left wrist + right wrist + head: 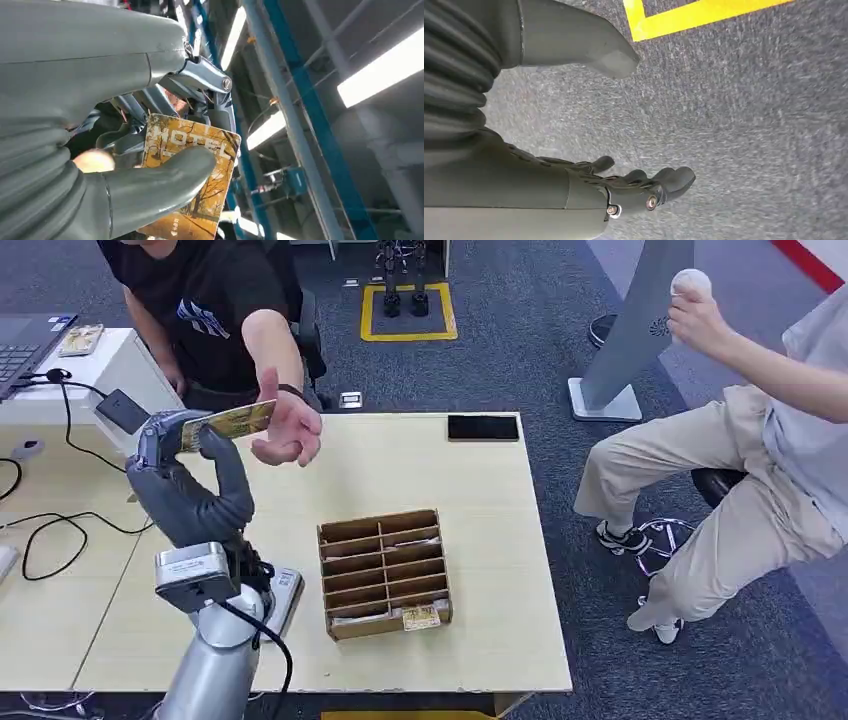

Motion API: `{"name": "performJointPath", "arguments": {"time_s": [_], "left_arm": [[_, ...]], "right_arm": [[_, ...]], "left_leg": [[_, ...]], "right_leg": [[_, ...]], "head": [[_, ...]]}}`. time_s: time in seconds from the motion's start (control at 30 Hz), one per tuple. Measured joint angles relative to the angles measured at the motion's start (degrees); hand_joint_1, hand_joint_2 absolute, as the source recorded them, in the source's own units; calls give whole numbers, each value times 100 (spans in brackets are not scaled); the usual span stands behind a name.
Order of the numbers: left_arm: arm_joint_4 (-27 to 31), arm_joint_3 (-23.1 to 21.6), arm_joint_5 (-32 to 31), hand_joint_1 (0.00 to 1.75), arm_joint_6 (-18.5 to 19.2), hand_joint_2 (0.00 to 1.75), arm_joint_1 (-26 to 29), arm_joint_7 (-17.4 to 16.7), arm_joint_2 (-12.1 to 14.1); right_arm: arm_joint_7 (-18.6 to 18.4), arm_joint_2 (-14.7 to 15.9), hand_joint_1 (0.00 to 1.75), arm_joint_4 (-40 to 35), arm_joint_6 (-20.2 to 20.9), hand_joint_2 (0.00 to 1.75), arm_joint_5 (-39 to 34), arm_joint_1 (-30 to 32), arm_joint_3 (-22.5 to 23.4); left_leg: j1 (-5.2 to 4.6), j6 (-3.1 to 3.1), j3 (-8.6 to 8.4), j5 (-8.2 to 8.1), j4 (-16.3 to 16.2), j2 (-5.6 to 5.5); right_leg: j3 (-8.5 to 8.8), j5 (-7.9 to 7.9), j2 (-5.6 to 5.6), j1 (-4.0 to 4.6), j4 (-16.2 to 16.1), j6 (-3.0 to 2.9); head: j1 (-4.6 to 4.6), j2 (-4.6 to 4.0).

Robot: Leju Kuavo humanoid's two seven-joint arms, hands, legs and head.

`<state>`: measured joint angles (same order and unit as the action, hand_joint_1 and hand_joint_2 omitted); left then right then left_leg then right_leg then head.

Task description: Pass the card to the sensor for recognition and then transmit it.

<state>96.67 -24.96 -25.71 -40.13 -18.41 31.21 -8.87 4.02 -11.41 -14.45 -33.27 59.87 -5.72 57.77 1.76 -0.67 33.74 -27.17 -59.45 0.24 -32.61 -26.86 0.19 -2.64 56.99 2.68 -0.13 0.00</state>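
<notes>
My left hand [185,475] is raised over the table's far left part and pinches a yellow-brown card [232,421] between thumb and fingers. The card juts out toward a person's open hand [290,430], which reaches in from the far side and is at or almost at the card's end. In the left wrist view the card [192,170] reads "MOTEL", with my thumb [160,187] pressed on its face. My right hand [634,187] hangs over grey carpet, fingers apart, holding nothing. A grey sensor pad [284,598] lies on the table behind my left arm.
A wooden divider box [385,572] with a card in its front slot stands mid-table. A black phone [483,427] lies at the far edge. A laptop [25,345] and cables sit at left. A second person [760,440] sits at right.
</notes>
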Motion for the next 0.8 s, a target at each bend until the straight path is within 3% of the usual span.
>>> {"name": "performJointPath", "arguments": {"time_s": [0.27, 0.37, 0.8], "left_arm": [[-1548, 295, -1956, 175, 2, 175, -927, -857, 4], [-2195, 569, -2516, 175, 0, 175, -1151, -909, -24], [-3838, 1641, -3772, 175, 0, 175, -1563, -1704, -210]], "right_arm": [[-98, 0, 0, 37, 164, 175, 85, -151, -249], [-96, 0, 0, 42, 155, 175, 39, -169, -291], [-92, 0, 0, 72, 90, 175, -155, -176, -435]], "left_leg": [[-1, 0, 0, 0, -1, 2], [0, -1, 0, 0, -1, 2], [0, -1, 1, 1, 0, 3]], "right_leg": [[-1, 2, 3, 0, 1, -1], [-2, 1, 3, 0, 2, -2], [-3, 1, 3, 0, 3, -2]], "head": [[0, 0], [0, 0], [0, 0]]}}
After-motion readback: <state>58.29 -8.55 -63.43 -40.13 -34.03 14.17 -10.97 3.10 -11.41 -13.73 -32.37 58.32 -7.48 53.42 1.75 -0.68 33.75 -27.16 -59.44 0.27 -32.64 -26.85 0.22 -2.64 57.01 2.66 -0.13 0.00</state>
